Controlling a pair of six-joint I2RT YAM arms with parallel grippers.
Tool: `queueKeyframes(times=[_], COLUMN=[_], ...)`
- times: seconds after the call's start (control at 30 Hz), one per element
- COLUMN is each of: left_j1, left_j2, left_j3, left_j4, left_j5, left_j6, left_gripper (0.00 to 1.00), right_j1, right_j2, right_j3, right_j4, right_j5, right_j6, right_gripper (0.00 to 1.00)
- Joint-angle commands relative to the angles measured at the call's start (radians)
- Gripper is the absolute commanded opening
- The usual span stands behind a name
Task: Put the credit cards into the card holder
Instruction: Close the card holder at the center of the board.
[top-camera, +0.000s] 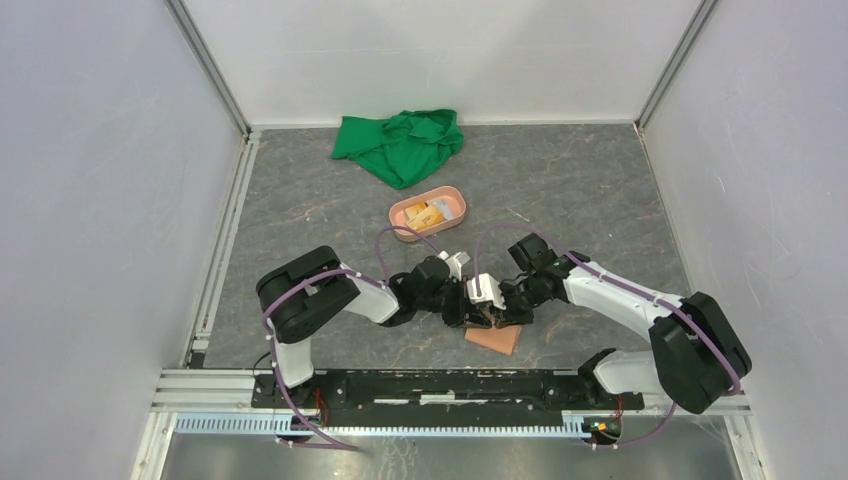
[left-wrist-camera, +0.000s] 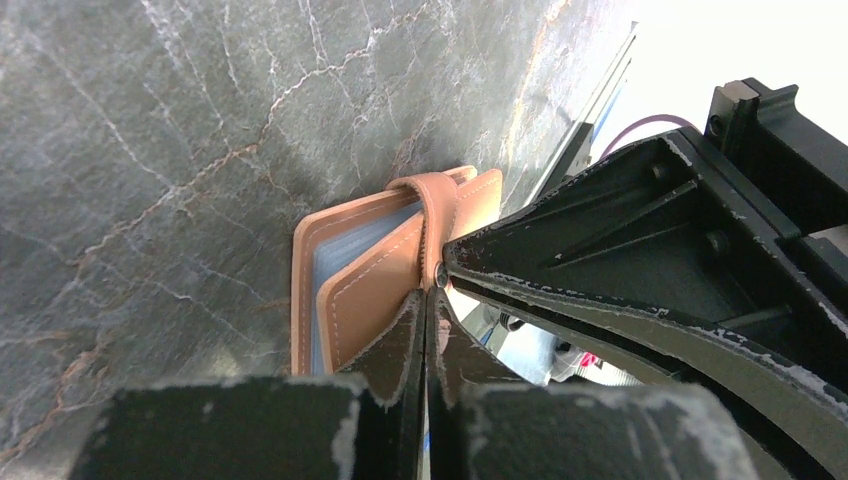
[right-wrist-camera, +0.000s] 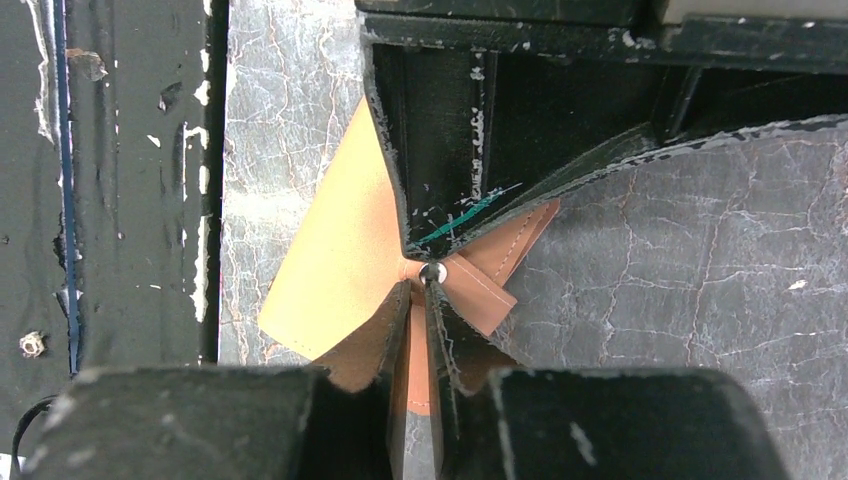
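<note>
table (top-camera: 600, 200) grey marbled | green cloth (top-camera: 400, 145) far centre | pink tray (top-camera: 457, 199) just nearer than cloth | card holder (left-wrist-camera: 370, 290) near centre on table, part open | left gripper (left-wrist-camera: 427, 300) fully closed, tips at holder's tab, grip unclear | right gripper (right-wrist-camera: 420, 295) nearly closed, pinching tan holder leather

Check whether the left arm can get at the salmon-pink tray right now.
Probably yes: the salmon-pink tray lies just beyond the left tool, bare table between them and nothing in the way. That tool is shut at the card holder, though.
</note>
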Motion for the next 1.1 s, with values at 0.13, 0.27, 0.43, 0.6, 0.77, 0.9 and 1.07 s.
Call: queueKeyframes(times=[0.13,0.27,0.43,0.6,0.77,0.9,1.07], left_j1=[-0.011,-0.011,-0.013,-0.013,-0.013,-0.012,-0.016], left_j2=[0.049,0.052,0.062,0.062,0.062,0.059,0.055], left_j3=[-0.049,-0.05,-0.035,-0.032,-0.032,-0.031,-0.034], left_j4=[-0.112,-0.115,-0.116,-0.119,-0.119,-0.119,-0.119], left_j5=[-0.039,-0.029,-0.012,-0.003,0.005,0.01,0.014], left_j6=[0.07,0.077,0.086,0.09,0.093,0.094,0.096], left_gripper=[0.02,0.02,0.02,0.02,0.02,0.02,0.02], right_j1=[-0.009,-0.047,-0.053,-0.051,-0.047,-0.039,-0.031], right_j2=[-0.024,-0.027,-0.011,0.047,0.068,0.096,0.115], right_j3=[0.041,0.088,0.108,0.095,0.063,0.052,0.055], right_j4=[-0.059,-0.113,-0.093,-0.078,-0.061,-0.059,-0.059], right_j5=[-0.08,-0.129,-0.125,-0.128,-0.118,-0.101,-0.081], right_j6=[-0.04,-0.066,-0.031,-0.026,-0.026,-0.024,-0.014], right_gripper=[0.22,0.22,0.1,0.02,0.0,0.0,0.0])
